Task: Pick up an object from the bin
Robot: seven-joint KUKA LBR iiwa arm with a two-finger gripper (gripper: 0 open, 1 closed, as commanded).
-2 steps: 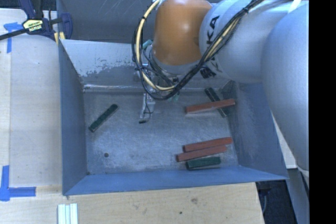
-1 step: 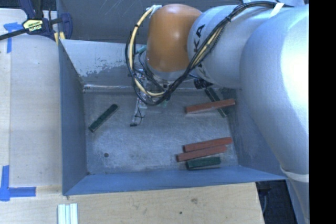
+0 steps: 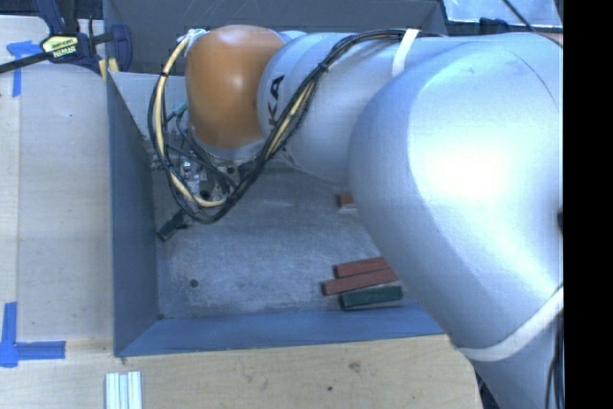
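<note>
Gripper [image 3: 196, 182] — its state I cannot tell — hangs far-left, well apart from the brown blocks [image 3: 359, 275].

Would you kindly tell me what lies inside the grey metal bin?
Visible in the grey metal bin: two reddish-brown flat bars, a dark green flat bar beside them, a small reddish block. The silver arm hides the right and rear floor.

The gripper [image 3: 196, 179] hung beneath the rounded orange wrist cover [image 3: 225, 86] at the left side of the grey metal bin [image 3: 129, 235]. Two reddish-brown flat bars [image 3: 362, 270] and a dark green bar [image 3: 372, 298] lay together at the near right.
</note>
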